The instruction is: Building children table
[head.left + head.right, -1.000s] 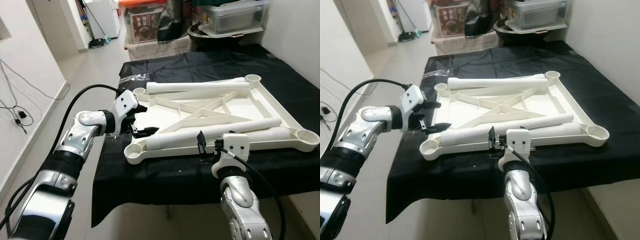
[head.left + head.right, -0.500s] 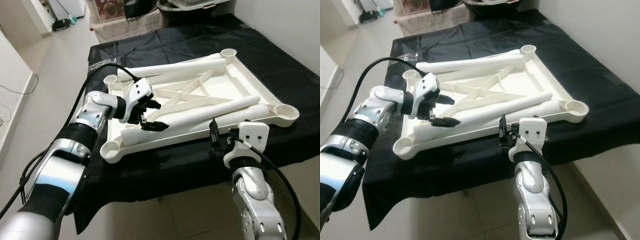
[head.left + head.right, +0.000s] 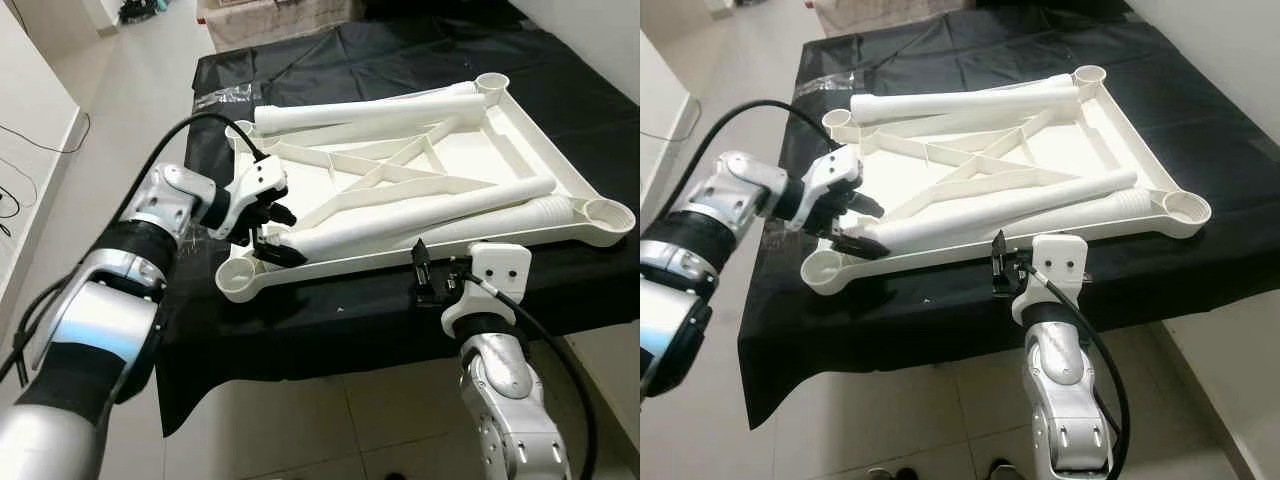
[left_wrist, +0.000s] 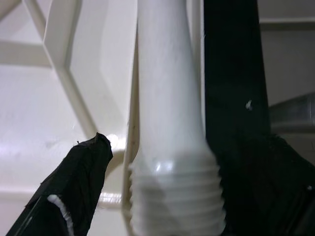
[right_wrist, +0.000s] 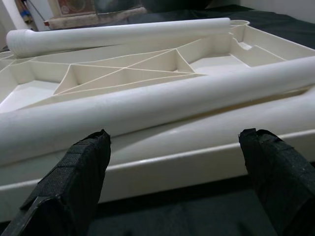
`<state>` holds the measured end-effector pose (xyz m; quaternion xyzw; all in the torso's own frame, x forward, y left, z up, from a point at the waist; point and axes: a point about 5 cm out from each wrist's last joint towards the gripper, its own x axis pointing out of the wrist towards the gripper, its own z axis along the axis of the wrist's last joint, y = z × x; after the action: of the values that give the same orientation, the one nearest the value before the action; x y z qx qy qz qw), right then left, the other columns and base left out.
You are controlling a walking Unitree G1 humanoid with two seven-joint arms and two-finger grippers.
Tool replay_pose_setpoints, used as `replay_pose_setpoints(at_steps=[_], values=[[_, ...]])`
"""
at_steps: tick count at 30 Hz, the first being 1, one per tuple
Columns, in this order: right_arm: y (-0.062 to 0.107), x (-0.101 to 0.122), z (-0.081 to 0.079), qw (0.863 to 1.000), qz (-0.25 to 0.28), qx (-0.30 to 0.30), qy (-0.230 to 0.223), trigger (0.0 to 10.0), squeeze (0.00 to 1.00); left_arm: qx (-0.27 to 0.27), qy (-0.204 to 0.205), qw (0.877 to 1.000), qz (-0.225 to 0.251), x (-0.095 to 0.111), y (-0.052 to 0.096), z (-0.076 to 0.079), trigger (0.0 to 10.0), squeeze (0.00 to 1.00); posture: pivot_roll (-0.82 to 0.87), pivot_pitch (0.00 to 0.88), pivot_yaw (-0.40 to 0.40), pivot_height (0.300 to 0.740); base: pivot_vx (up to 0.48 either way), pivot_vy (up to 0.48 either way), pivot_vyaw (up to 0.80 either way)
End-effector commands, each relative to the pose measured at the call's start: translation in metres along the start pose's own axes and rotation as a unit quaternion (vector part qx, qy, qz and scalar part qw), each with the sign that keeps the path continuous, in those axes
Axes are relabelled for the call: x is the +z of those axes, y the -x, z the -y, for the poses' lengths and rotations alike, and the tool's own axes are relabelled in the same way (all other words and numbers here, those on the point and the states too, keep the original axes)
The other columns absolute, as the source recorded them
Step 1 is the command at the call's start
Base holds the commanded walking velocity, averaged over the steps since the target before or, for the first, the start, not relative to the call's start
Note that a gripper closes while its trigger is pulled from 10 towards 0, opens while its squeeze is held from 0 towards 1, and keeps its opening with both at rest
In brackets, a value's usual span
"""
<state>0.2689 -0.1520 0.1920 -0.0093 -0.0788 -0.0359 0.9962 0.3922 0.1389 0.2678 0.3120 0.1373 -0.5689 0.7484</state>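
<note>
The right gripper (image 3: 422, 275) hovers at about 6 o'clock, just off the near edge of the surface (image 3: 330, 320), which is draped in black cloth. Its fingers (image 5: 74, 182) stand wide apart and hold nothing, facing the near rim of the white tabletop (image 3: 500, 150).

The tabletop lies upside down on the surface, its ribbed underside up and a round socket at each corner. At about 9 o'clock the left gripper (image 3: 268, 235) reaches in over the near left corner. Its fingers (image 4: 74, 191) are spread on either side of the threaded end of a white table leg (image 3: 420, 212); whether they press on it cannot be told.

That leg lies slanted across the tabletop toward 2 o'clock, with a second leg (image 3: 510, 225) just beside it along the near rim. A third leg (image 3: 365, 110) lies along the far rim at about 12 o'clock.
</note>
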Motion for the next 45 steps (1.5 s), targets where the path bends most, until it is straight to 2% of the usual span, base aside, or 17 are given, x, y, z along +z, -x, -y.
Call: replay_pose_setpoints(at_steps=[1,2,3,22,23,26,27,41,45], values=[[0.001,-0.001,-0.006,1.000,-0.007,0.013,-0.009,10.0,0.00,-0.004,0.004,1.000,-0.025,-0.010,0.006,0.000,10.0,0.09,0.09,0.257,0.111,0.740,0.000,0.000,0.00],[0.001,-0.001,-0.006,1.000,-0.007,0.013,-0.010,10.0,0.00,-0.005,0.002,1.000,-0.028,-0.011,0.006,0.001,10.0,0.09,0.09,0.257,0.111,0.740,0.000,0.000,0.00],[0.001,0.000,-0.006,1.000,-0.007,0.013,-0.011,10.0,0.00,-0.011,0.005,0.999,-0.031,-0.012,0.006,0.001,10.0,0.00,0.09,0.256,0.112,0.740,0.000,0.000,0.00],[0.003,0.000,-0.006,1.000,-0.011,0.007,-0.012,10.0,0.00,-0.048,0.006,0.998,-0.042,-0.017,-0.002,0.007,10.0,0.00,0.08,0.264,0.129,0.740,0.000,0.000,0.00],[0.005,0.000,-0.006,1.000,-0.011,0.006,-0.012,10.0,0.00,-0.044,0.000,0.998,-0.038,-0.018,-0.004,0.008,4.7,0.00,0.09,0.267,0.133,0.740,0.000,0.000,0.00],[0.006,0.000,-0.006,1.000,-0.012,0.005,-0.012,10.0,0.00,-0.042,-0.001,0.998,-0.036,-0.018,-0.004,0.008,4.7,0.00,0.09,0.267,0.133,0.740,0.000,0.000,0.00],[0.007,0.000,-0.006,1.000,-0.012,0.005,-0.012,10.0,0.00,-0.043,-0.002,0.998,-0.034,-0.018,-0.005,0.008,0.0,0.00,0.08,0.268,0.135,0.740,0.000,0.000,0.00],[0.009,-0.003,-0.005,1.000,-0.020,0.004,-0.013,10.0,0.00,-0.047,-0.009,0.998,-0.029,-0.024,-0.011,0.013,0.0,0.00,0.09,0.269,0.142,0.740,0.000,0.000,0.00],[0.008,-0.004,-0.007,0.999,-0.024,0.005,-0.020,10.0,0.00,-0.041,-0.013,0.999,-0.014,-0.020,-0.010,0.011,0.0,0.00,0.09,0.258,0.138,0.740,0.000,0.000,0.00]])
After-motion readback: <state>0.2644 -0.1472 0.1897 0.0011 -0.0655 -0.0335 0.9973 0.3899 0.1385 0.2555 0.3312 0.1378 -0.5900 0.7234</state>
